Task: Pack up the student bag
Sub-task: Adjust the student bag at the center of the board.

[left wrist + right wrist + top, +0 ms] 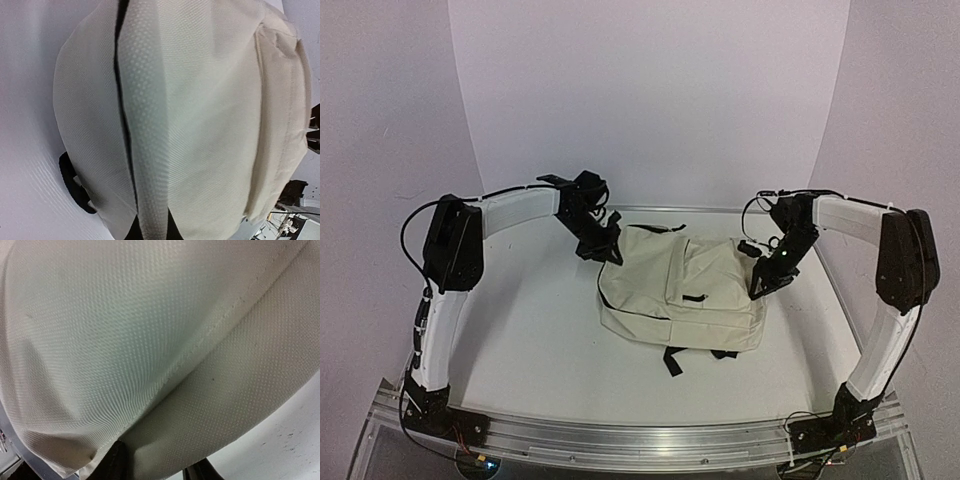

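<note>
The student bag [680,290] is a cream fabric backpack lying flat in the middle of the white table. My left gripper [603,248] is at the bag's far left corner. In the left wrist view the gripper [152,232] is shut on a narrow ridge of the bag's fabric [210,125], beside a black zipper line [120,100]. My right gripper [767,275] is at the bag's right edge. In the right wrist view its dark fingers [114,465] stand on either side of a thick fold of the bag [125,340], and the gripper [157,471] presses on it.
Black straps [672,360] trail from the bag's near edge toward the arm bases. A black strap loop [75,185] lies beside the bag on the table. A metal rail [640,435] runs along the table's front edge, and a curved white backdrop rises behind.
</note>
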You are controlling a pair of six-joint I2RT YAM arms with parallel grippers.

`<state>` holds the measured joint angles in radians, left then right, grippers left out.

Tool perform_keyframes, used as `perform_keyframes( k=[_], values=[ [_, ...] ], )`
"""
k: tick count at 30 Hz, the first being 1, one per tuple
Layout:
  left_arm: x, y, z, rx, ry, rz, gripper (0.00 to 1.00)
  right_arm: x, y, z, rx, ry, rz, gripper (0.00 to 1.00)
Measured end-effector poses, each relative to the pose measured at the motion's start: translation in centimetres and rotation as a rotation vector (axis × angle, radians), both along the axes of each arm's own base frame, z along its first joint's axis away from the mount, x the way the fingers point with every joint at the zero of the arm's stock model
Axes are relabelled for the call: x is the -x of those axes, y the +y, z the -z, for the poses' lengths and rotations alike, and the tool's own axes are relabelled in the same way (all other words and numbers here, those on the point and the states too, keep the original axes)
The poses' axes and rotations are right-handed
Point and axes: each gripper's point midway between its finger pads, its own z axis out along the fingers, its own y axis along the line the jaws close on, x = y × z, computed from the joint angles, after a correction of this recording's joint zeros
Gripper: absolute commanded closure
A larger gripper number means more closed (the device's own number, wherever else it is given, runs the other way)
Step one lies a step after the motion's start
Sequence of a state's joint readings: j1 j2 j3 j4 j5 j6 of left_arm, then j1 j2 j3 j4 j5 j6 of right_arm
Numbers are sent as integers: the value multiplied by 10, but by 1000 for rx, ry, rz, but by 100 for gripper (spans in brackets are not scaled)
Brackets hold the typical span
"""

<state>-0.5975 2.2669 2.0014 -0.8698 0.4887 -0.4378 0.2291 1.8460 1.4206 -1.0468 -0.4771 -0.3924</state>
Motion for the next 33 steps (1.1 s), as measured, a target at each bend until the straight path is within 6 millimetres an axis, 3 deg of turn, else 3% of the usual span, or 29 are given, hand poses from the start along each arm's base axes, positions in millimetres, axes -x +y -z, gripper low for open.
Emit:
perform_keyframes(
  k=[3, 7, 9, 12, 13, 15, 18, 21, 23, 25, 30, 33],
  values=[
    [3, -5, -20, 23, -17, -10, 100, -7, 7, -7, -46, 8, 7, 82],
    [-3, -15, -58, 71, -59, -34, 100, -8, 20, -19, -131, 6, -13, 83],
    [-10, -25, -95, 125, -119, -38, 100, -6, 25, -22, -165, 15, -22, 73],
    [-12, -49, -167, 268, -231, -28, 100, -2, 31, -27, -209, 31, -32, 40],
    [-9, -61, -197, 345, -272, -16, 100, -2, 34, -28, -224, 30, -32, 35],
    [4, -83, -237, 464, -326, 25, 100, -3, 36, -30, -238, 22, -39, 30],
    [26, -106, -271, 580, -335, 67, 100, -6, 33, -31, -256, 13, -30, 28],
    [41, -119, -283, 630, -320, 93, 100, -9, 29, -32, -266, 9, -14, 27],
    [41, -121, -281, 642, -309, 87, 100, -11, 27, -32, -268, 8, -7, 27],
    [35, -111, -270, 628, -311, 45, 100, -12, 25, -33, -270, 4, -1, 26],
    [21, -19, -235, 446, -286, -188, 100, -13, 26, -33, -273, 1, -1, 26],
    [15, 38, -204, 273, -264, -345, 100, -13, 26, -33, -273, 2, -1, 27]
  ],
)
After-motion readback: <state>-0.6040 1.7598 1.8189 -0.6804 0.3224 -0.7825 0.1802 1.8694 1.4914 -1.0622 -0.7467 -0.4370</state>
